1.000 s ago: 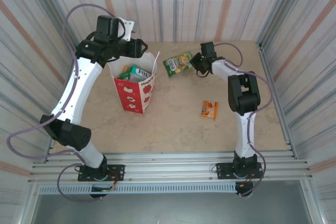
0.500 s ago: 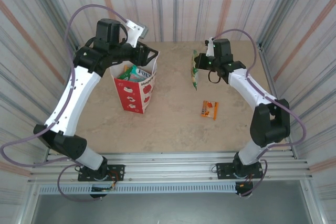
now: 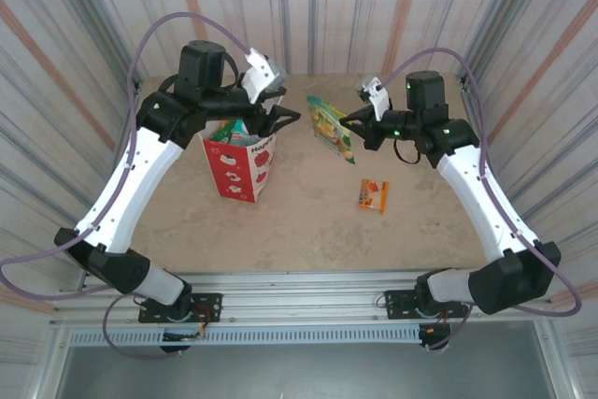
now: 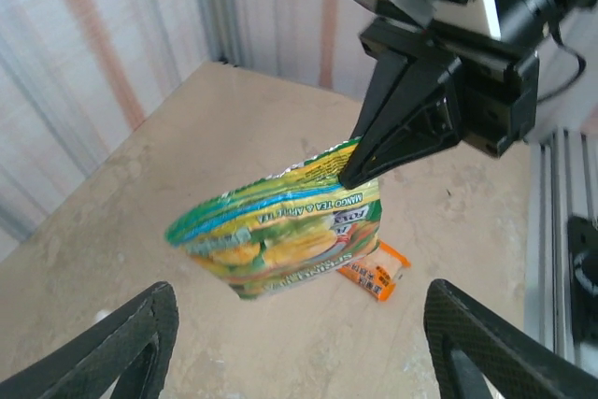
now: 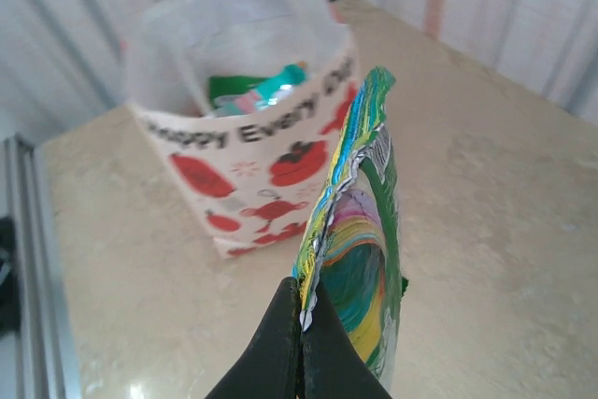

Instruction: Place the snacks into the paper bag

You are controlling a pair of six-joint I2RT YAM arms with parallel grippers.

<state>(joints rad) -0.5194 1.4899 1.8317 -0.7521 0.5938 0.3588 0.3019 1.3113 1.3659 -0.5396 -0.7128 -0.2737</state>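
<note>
a green-yellow snack [image 3: 329,128] is pinched by the right jaws, near the paper bag [image 3: 245,173]. the left jaws are spread wide.

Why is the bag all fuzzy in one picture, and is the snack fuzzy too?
Right wrist view: the bag sits far back and is out of focus, while the snack up close is sharper. Left wrist view: the snack is crisp enough to read its print. Top view: even, soft light, the bag sharp, only faint shadows.
</note>
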